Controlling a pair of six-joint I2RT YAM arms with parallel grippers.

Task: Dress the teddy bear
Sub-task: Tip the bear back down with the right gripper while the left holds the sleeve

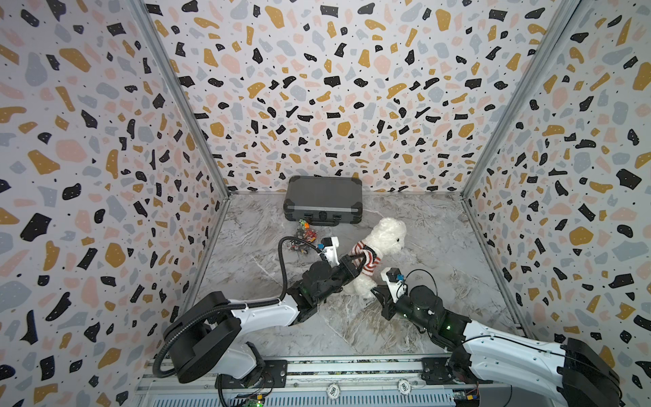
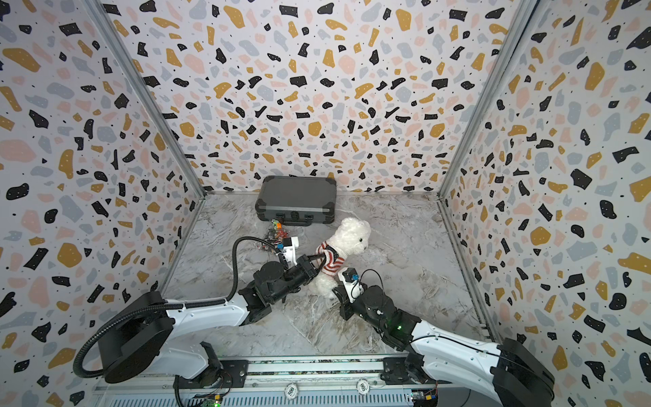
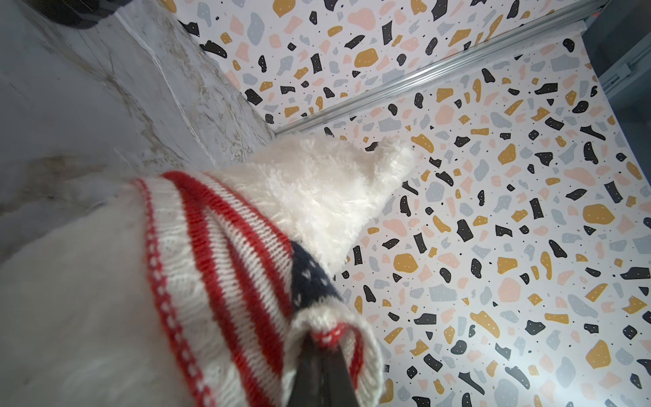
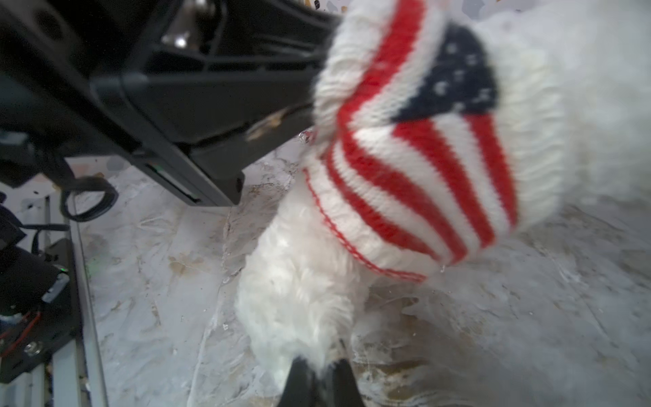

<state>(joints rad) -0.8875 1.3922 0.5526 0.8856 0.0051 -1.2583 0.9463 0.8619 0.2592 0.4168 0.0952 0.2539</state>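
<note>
In both top views the teddy bear (image 1: 386, 235) (image 2: 351, 235) is held up over the middle of the marble table (image 1: 440, 246), just in front of a dark case (image 1: 322, 201), with a striped sweater (image 1: 370, 259) round its chest. From the left wrist view, the left gripper (image 3: 322, 347) is pressed together on a red-trimmed edge of the sweater. From the right wrist view, the right gripper (image 4: 318, 373) pinches white fur low on the bear.

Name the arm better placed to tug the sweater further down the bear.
Left, probably. The left pincer is shut on the sweater hem behind the teddy bear, while the right pincer pinches fur at its lower end, suited to anchoring it.
</note>
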